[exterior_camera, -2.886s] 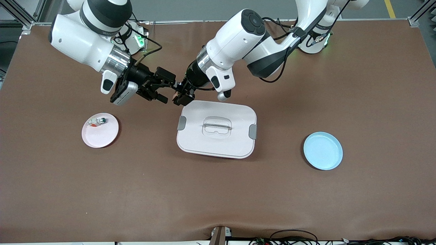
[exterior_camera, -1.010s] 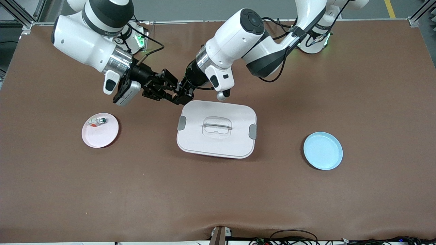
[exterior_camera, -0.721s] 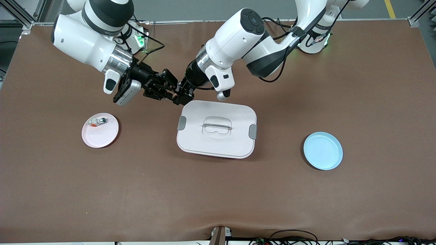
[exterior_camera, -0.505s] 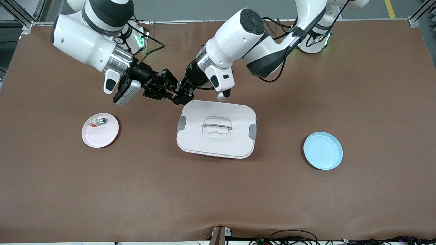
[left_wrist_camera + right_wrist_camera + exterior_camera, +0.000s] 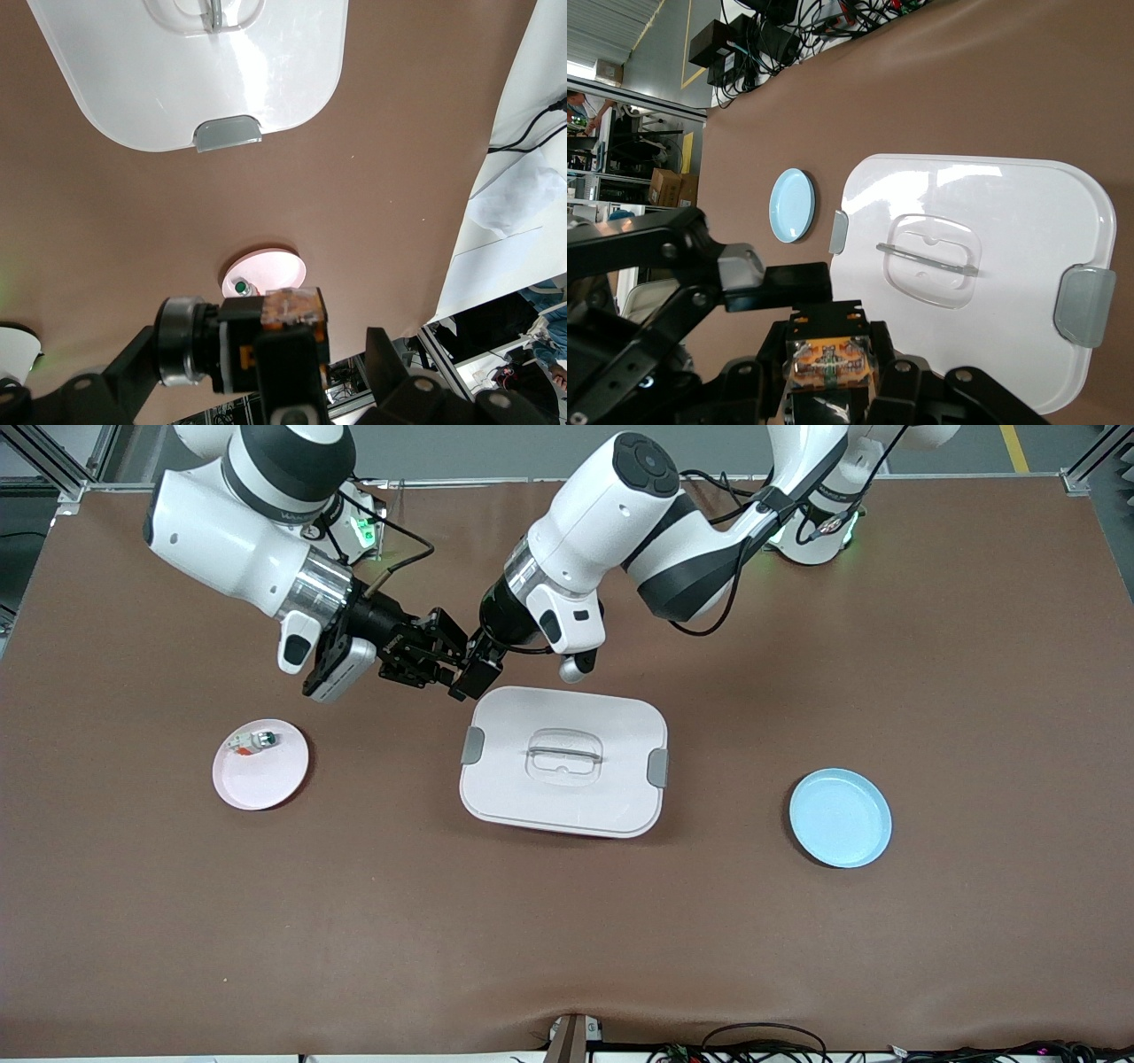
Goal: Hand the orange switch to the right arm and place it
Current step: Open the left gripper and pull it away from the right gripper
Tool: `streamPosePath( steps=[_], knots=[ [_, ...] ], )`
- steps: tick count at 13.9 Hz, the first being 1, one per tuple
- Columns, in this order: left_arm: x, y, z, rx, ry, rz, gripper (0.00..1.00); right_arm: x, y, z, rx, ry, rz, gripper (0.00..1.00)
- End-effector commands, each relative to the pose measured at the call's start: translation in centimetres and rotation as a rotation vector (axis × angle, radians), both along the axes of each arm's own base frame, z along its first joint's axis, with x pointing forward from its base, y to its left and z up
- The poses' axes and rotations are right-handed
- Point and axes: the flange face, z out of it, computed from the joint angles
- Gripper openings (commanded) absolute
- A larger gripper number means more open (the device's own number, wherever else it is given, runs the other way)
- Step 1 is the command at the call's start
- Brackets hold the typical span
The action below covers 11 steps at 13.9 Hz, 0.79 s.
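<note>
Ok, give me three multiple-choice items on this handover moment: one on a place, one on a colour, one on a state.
1. Where does the small white-green part lie?
A. on the pink plate
B. on the blue plate
C. on the white lidded box

2. What colour is the plate toward the left arm's end of the table?
A. pink
B. light blue
C. green

3. How do the grippers stand at the orange switch?
A. both open
B. the right gripper shut on it, the left gripper open
C. the left shut on it, the right open

Key: 1 A, the part sits near the pink plate's rim. 2 B, the blue plate lies at that end. 3 B, the right wrist view shows the switch clamped between that gripper's fingers, and the left wrist view shows the left fingers spread apart from it.
</note>
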Motion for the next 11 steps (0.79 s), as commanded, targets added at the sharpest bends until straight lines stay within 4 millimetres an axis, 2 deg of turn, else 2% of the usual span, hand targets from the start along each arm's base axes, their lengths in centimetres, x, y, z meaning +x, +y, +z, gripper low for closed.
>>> streamPosePath(
  steps=[1, 6, 9, 11],
  knots=[
    [-0.1, 0.1, 0.6, 0.003, -0.021, 0.013, 1.00, 0.0, 0.3, -0.1, -0.012, -0.033, 0.031, 0.00],
    [0.8, 1.0, 0.6, 0.018, -0.042, 0.020, 1.00, 0.9, -0.3, -2.3, -0.110, -0.147, 0.170, 0.00],
    [2.3, 2.3, 0.1, 0.032, -0.041, 0.042, 1.00, 1.5, -0.9, -4.0, -0.186, -0.197, 0.254, 0.00],
    [3.4, 3.4, 0.0, 0.039, -0.042, 0.057, 1.00, 2.2, -2.0, -5.2, -0.214, -0.217, 0.284, 0.00]
  ],
)
